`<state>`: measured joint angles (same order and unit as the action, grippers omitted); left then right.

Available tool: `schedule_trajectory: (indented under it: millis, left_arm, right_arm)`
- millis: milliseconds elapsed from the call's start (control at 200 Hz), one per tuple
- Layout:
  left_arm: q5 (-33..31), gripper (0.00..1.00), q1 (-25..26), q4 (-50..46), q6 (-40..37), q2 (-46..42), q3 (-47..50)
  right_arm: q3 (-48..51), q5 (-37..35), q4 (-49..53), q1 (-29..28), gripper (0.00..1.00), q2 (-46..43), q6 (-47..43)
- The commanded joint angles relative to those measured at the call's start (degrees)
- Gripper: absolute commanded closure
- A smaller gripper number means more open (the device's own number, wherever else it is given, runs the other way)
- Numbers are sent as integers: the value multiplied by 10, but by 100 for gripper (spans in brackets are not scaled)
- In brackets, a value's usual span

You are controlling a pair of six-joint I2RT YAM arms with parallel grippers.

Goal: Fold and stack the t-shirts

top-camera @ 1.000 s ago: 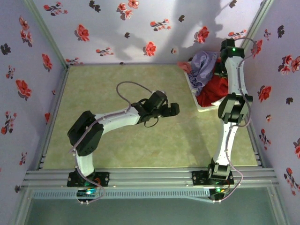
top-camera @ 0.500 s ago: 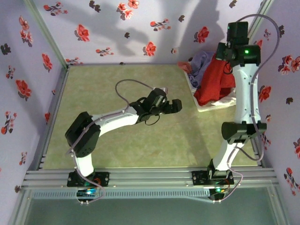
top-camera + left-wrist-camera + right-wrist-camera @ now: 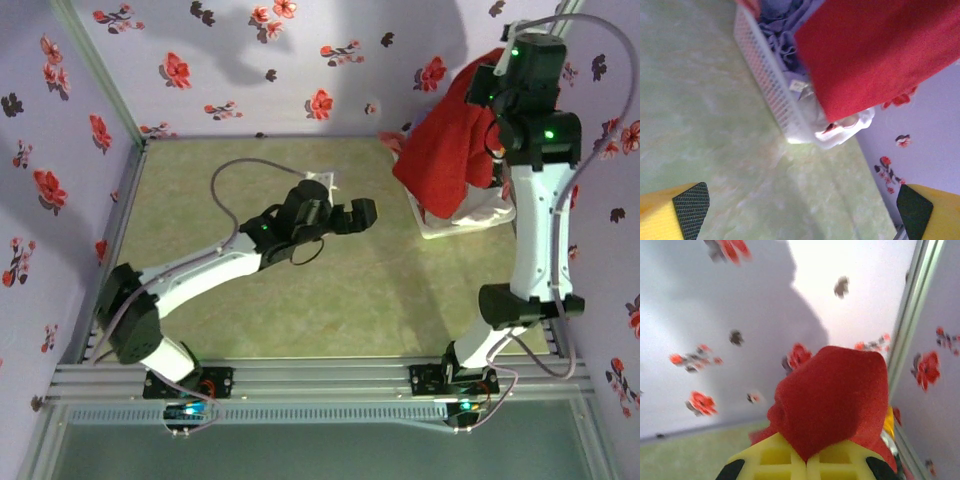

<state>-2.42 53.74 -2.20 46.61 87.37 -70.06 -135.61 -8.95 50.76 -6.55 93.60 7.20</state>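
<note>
Red shirt (image 3: 445, 160) hangs in the air at the far right corner, above the white basket (image 3: 470, 225). Its top is bunched in the right claw (image 3: 492, 78), which is raised high against the flowered wall (image 3: 300, 60) and pressed together on the cloth. In the right wrist view the red fabric bulges up over the closed yellow fingers (image 3: 775, 460). The hanging cloth drapes down in front of the basket's far left part; whether its lower edge touches what lies inside I cannot tell.

The basket stands on the green tabletop (image 3: 250, 160), near the right wall. Inside it a lavender shirt (image 3: 782, 25) lies crumpled against the mesh side, and a bit of pink cloth (image 3: 747, 5) shows at the far end. Something white and crumpled (image 3: 845, 127) spills over the basket's near corner.

The left claw (image 3: 360, 215) hovers over the middle of the tabletop, spread wide and holding nothing. It points toward the basket and is apart from both the basket and the shirt.
</note>
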Motion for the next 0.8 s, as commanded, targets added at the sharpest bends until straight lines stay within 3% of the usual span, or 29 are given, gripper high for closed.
schedule_trajectory:
  millis: [0, 135, 310, 425, 580, 795]
  left_arm:
    - [-48, 1, -3, -37, 8, -56, 62]
    - [-79, 1, -10, -78, 13, -129, 124]
    - [-122, 1, -21, -143, 28, -243, 198]
    - [-143, 1, -30, -214, 39, -319, 233]
    - [-182, 1, -35, -319, 64, -428, 270]
    - [-234, 1, -37, -475, 75, -488, 256]
  right_arm:
    - [15, 42, -141, -22, 100, -51, -29]
    - [60, 61, -232, -61, 100, -98, -57]
    - [120, 89, -310, -120, 100, -151, -16]
    - [138, 97, -274, -179, 100, -160, 49]
    - [234, 77, -260, -279, 100, -163, 114]
    - [331, 85, -196, -322, 100, -81, 211]
